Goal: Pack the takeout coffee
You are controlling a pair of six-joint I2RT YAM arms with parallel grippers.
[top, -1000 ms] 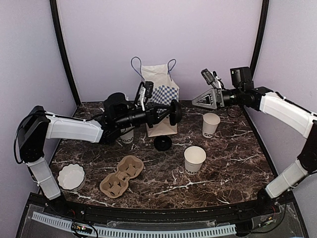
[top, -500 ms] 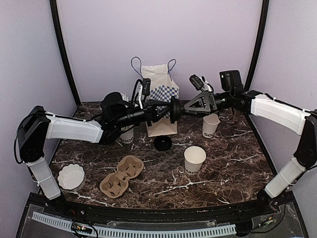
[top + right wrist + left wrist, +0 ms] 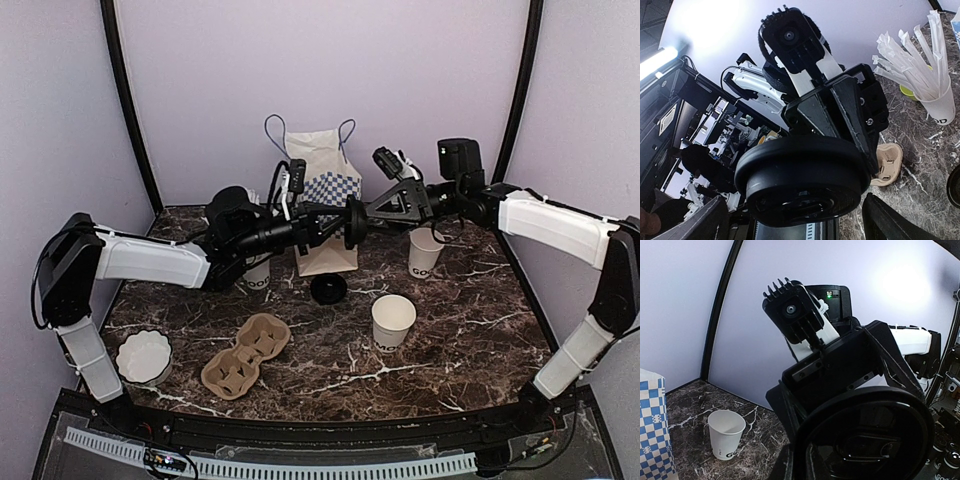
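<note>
A round black lid [image 3: 352, 222] hangs in the air in front of the paper bag, held by its rim in my shut left gripper [image 3: 338, 224]. My right gripper [image 3: 370, 213] is open, with its fingers on either side of the same lid. In the right wrist view the lid [image 3: 800, 175] sits between my wide-apart fingers [image 3: 707, 222]. It fills the lower right of the left wrist view [image 3: 865, 440]. Two lidless white lettered cups [image 3: 426, 251] [image 3: 393, 320] stand on the table. A second black lid [image 3: 328, 289] lies on the marble.
A paper bag [image 3: 325, 190] with a blue check panel stands at the back. A white cup with straws [image 3: 257, 272] is partly hidden behind my left arm. The brown pulp carrier [image 3: 245, 353] and a white fluted dish [image 3: 144, 357] lie front left.
My right gripper has swung left from above the far cup and now brackets the lid held by my left gripper. The left arm has barely moved.
</note>
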